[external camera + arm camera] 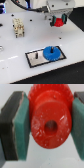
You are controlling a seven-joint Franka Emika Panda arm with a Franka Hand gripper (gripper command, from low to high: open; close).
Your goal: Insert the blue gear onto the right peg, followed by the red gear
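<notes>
Over on the exterior view's left there's a small beige and white boxy fixture (18, 28) sitting on the white table (10, 55), well apart from everything else. Moving right, the pale rectangular black-framed plate (34, 60) lies flat on the table with a short thin dark upright pin (38, 53) poking up near its middle. Just beside that, the flat round bright-blue gear (52, 53) is already seated on the plate's right side, and the right peg itself is visible, a dark pin sticking up through its centre hole. Further right and higher, my pincer (59, 22) hangs in the air above the table, well above the plate. In the wrist view my teal pads (20, 126) are pinching the round bright-red gear (49, 125) from both sides, its centre hole facing the camera.
</notes>
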